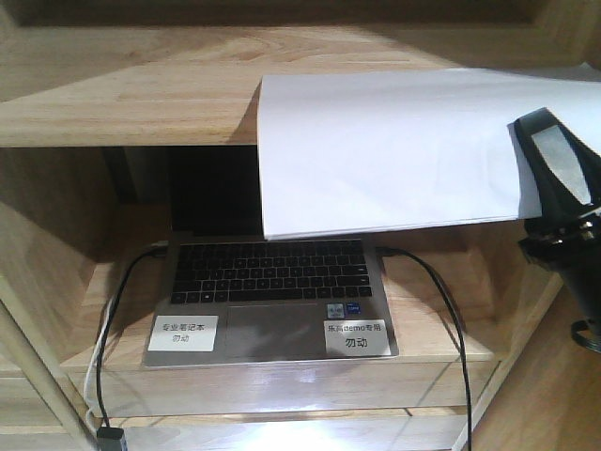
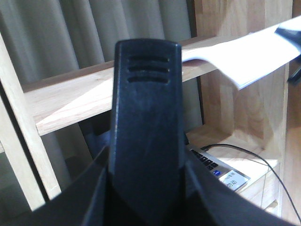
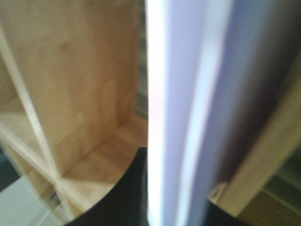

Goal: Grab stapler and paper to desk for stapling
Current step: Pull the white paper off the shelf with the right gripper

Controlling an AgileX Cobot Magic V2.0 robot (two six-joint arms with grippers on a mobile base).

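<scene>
upper shelf board [image 1: 122, 94]: paper [image 1: 394, 150] at 2 o'clock, overhanging front edge | lower shelf [image 1: 423, 340]: open laptop [image 1: 272, 301] at 6 o'clock, black cable [image 1: 406, 255] alongside

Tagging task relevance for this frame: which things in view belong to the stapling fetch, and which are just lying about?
Job in hand:
paper, pinched at its right edge by the right gripper. No stapler in view.

Lying about:
laptop, its two white labels, black cables, wooden shelf board.
</scene>
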